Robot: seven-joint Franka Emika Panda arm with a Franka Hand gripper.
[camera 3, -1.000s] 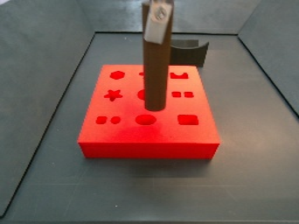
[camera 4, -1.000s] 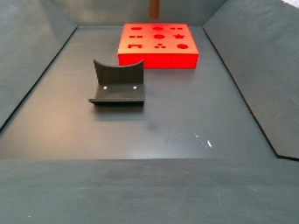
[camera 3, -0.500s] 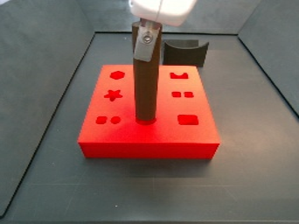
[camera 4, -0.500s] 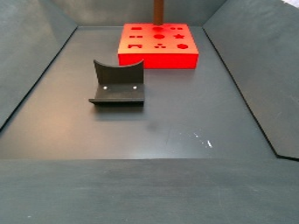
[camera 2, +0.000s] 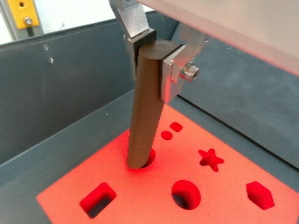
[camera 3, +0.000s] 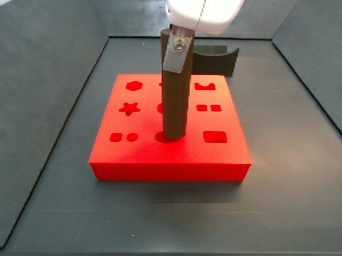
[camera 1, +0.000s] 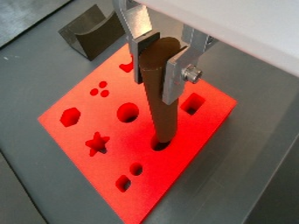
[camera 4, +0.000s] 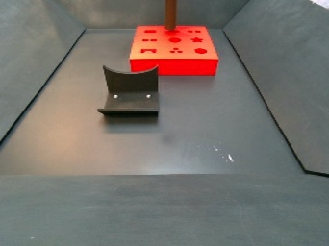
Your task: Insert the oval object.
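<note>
The oval object point(camera 3: 174, 98), a long dark brown peg, stands upright with its lower end at the rim of the oval hole of the flat red block point(camera 3: 134, 155). It also shows in both wrist views point(camera 1: 160, 96) point(camera 2: 145, 109) and at the far end of a side view point(camera 4: 171, 13). My gripper point(camera 3: 177, 42) is shut on the peg's top end, straight above the red block point(camera 1: 82, 131) point(camera 2: 216, 188) point(camera 4: 176, 60). The silver fingers point(camera 1: 173, 74) point(camera 2: 176, 63) clamp the peg from both sides.
The dark fixture with a curved notch stands behind the red block point(camera 3: 214, 58) and on the open grey floor in a side view point(camera 4: 129, 91); it shows too in a wrist view point(camera 1: 91, 31). Grey walls point(camera 3: 67, 15) enclose the floor.
The gripper has moved down with the peg. The peg's lower end has gone from above the block's surface to the rim of the oval hole.
</note>
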